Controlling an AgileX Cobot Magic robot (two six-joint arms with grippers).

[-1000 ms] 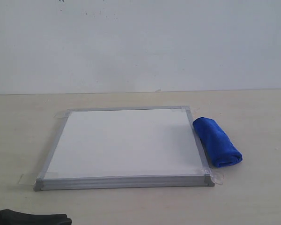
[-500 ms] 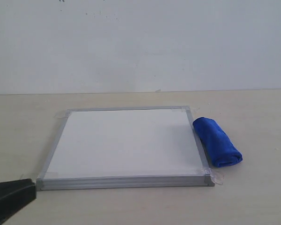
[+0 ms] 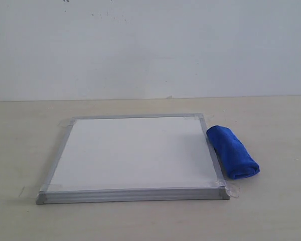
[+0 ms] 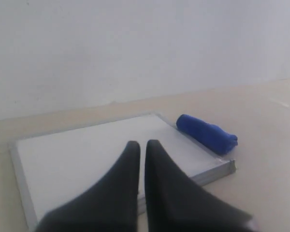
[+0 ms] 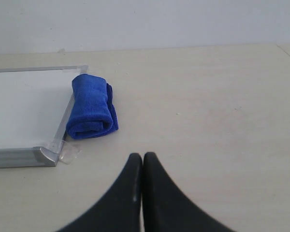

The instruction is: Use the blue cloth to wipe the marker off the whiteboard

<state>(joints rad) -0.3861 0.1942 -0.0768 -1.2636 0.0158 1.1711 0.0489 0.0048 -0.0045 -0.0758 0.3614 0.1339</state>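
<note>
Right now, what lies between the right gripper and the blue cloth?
Nothing but bare table: the right wrist view shows an empty stretch from the shut right gripper to the blue cloth.

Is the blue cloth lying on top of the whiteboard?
No, the blue cloth lies rolled up on the table beside the whiteboard, off its white surface, as the exterior view shows.

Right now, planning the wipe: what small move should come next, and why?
Probably open the right gripper, whose fingers are shut, and ease toward the blue cloth: it lies rolled beside the whiteboard on that arm's side, ungrasped. I see no marker line, though.
</note>
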